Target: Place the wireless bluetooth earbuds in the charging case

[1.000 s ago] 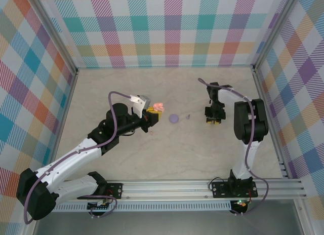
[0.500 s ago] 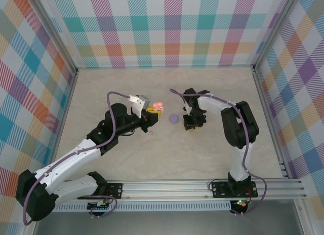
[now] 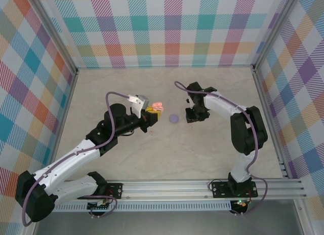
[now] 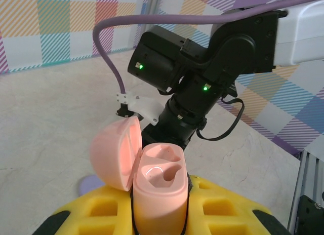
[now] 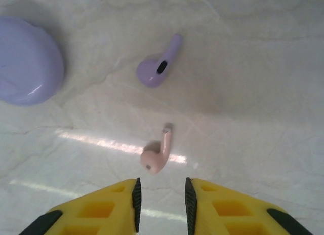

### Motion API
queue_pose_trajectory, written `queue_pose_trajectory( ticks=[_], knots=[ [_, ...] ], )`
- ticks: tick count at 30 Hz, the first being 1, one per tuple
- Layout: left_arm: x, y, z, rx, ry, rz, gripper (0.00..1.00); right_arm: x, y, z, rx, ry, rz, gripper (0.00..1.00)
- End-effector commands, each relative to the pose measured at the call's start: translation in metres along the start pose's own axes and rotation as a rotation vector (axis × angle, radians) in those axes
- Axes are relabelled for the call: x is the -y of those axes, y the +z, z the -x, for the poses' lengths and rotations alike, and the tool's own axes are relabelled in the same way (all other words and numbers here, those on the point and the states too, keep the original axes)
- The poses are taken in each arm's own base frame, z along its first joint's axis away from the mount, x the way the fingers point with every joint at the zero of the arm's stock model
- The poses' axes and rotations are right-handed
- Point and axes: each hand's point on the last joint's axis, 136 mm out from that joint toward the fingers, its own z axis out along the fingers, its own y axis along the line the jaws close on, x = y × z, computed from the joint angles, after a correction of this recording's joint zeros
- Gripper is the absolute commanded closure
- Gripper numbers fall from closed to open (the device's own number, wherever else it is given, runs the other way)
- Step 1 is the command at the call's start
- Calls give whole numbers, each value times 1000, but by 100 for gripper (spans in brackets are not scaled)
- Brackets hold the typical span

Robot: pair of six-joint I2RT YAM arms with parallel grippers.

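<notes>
The right gripper (image 5: 161, 200) has been carried left across the table (image 3: 202, 156) from where it stood a second ago, well to the right of the purple case (image 5: 28, 63). It is now seen in the top view just to the right of that case, a little farther back than half a second ago. The right arm (image 3: 244, 127) has been swung with it, the elbow now set out to the right. The left gripper (image 3: 151, 115) and its load have hardly been shifted over the same second. The pink charging case (image 4: 161, 190) is held upright, clamped between the yellow fingers of the left gripper, with its lid (image 4: 114, 154) hinged open to the left and both sockets seen empty. In the right wrist view the jaws are seen narrowly parted with nothing between them, pointed down at the table. The pink earbud (image 5: 156, 156) is lying on the table just beyond the fingertips, in line with the gap, its stem pointing away. The purple earbud (image 5: 158, 66) is lying farther on, apart from the pink one, and the closed purple case is resting to its left. Whether the fingertips are touching the table cannot be told.
</notes>
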Motion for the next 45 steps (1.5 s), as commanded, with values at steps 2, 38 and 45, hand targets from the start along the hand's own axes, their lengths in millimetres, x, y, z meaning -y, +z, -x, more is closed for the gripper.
queue_pose_trajectory(
  ticks=[2, 38, 45],
  knots=[
    [9, -2, 4, 14, 10, -34, 85, 25, 12, 6, -33, 90, -163, 76],
    [7, 0, 0, 3, 10, -23, 85, -65, 18, -9, -67, -252, 153, 76],
    [6, 0, -1, 7, 9, -23, 85, -67, -10, -2, 51, -98, 185, 73]
  ],
)
